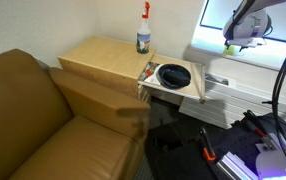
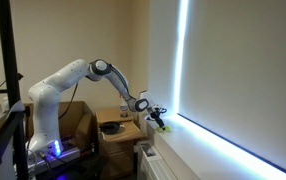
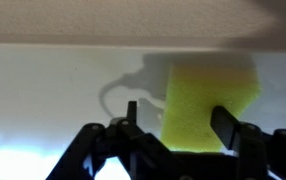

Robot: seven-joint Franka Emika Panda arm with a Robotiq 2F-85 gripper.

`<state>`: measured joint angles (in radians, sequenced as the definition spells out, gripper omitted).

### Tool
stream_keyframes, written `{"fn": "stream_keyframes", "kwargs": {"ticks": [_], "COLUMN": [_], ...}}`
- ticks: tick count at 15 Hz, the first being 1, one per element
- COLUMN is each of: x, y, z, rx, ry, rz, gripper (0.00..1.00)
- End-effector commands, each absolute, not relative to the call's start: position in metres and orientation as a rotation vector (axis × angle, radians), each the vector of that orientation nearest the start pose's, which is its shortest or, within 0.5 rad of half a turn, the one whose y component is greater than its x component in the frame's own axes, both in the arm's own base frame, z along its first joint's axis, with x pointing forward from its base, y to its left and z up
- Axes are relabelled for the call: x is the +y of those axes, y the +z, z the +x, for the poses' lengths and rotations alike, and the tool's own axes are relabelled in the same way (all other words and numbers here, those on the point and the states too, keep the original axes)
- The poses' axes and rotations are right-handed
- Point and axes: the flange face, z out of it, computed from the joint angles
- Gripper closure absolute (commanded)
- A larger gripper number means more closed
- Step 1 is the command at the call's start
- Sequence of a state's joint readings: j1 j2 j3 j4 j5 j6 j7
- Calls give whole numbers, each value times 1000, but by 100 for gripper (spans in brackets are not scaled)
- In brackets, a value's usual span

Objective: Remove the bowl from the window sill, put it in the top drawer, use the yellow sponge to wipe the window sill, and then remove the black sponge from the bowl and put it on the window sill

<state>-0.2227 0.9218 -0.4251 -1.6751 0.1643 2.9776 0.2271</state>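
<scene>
We see the pincer (image 3: pixel 178 118) in the wrist view with its two fingers spread, and it is pinching nothing. The yellow sponge (image 3: pixel 208 100) lies on the white window sill (image 3: pixel 53 90), at about 3 o'clock from the middle of this view. The finger (image 3: pixel 223 125) on the 3 o'clock side stands in front of the sponge and covers a part of it. The finger on the 9 o'clock side stands apart from the sponge's edge, with bare sill between them. We cannot tell if the covering finger touches the sponge.

In an exterior view the pincer (image 1: pixel 245 40) hangs over the sill at about 2 o'clock of the picture, and the sponge shows as a small yellow-green spot just beside it, on its 8 o'clock side. The top drawer (image 1: pixel 195 90) of the light wooden cabinet (image 1: pixel 98 55) stands pulled out. The bowl (image 1: pixel 160 75) sits inside this drawer, and the black sponge (image 1: pixel 174 74) lies in the bowl. A spray bottle (image 1: pixel 143 32) stands upright on the surface of the cabinet, at 11 o'clock from the bowl.

In an exterior view the white arm (image 2: pixel 78 75) reaches from 9 o'clock to the sill, and the bowl is at 9 o'clock from the pincer, well apart from it
</scene>
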Motion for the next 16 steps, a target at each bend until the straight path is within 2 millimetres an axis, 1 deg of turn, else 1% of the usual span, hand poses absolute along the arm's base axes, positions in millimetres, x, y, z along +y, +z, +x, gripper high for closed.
{"fn": "stream_keyframes", "kwargs": {"ticks": [1, 3, 7, 8, 9, 12, 16], "x": [-397, -397, -401, -402, -404, -404, -379], "y": [144, 144, 147, 148, 148, 152, 165], "z": [582, 584, 587, 588, 589, 591, 600], "rx": [1331, 1339, 1359, 1367, 1374, 1381, 1260], "ry": [-607, -588, -490, -470, -451, -393, -363], "rz": [-3151, -3144, -3104, -3097, -3090, -3052, -3028], "gripper": [55, 69, 95, 98, 99, 100, 100]}}
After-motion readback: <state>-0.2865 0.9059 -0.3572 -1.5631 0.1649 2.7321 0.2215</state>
